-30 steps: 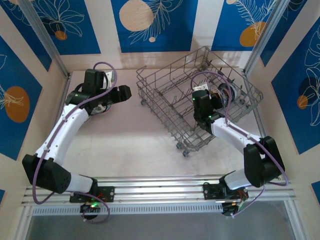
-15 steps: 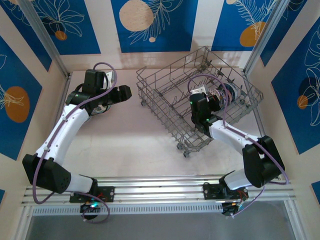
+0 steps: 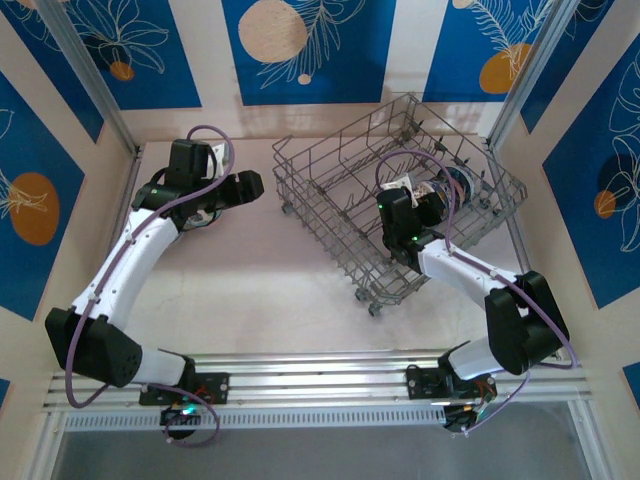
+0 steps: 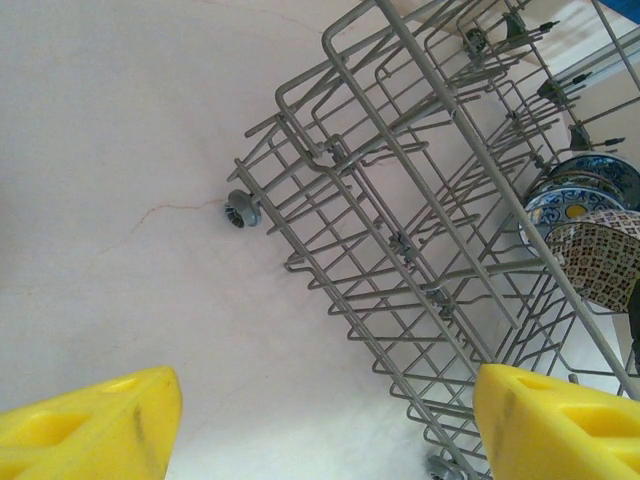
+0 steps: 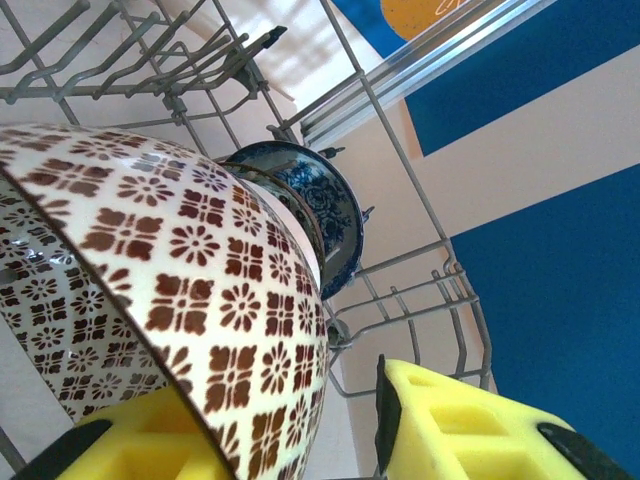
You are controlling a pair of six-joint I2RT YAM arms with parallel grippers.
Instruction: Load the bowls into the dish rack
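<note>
Pale off-white desk (image 3: 250, 290): it carries the large grey wire dish rack (image 3: 318, 222), our reference for every place below. The rack sits askew on the desk.

White left arm (image 3: 130, 250): reaches to a spot left of the rack, outside it.
White right arm (image 3: 470, 268): reaches over the rack's near wall and into it.

Bowls: we count four, standing on edge among the tines toward the rack's right end, packed one behind another.
- The brown-and-white tiled round ceramic bowl (image 5: 190, 270) is the one nearest the rack's middle.
- Behind it stands a blue-and-yellow rimmed round ceramic bowl (image 4: 560, 212), then one more bowl.
- The dark blue-and-white painted round ceramic bowl (image 5: 325, 215) is closest to the rack's right wall.

Right claw (image 5: 290, 420): inside the rack. Its yellow fingers stand partly apart, one on each side of the brown-and-white bowl's wall. A sliver of gap shows between the outer finger (image 5: 460, 420) and the bowl, so there is no pinch that we can see.

Left claw (image 4: 325, 425): the yellow fingers are wide apart with nothing between them. It hovers over bare desk just left of the rack's left corner.

Small grey wheel (image 4: 240, 212): at that left corner of the rack, resting on the desk.
</note>
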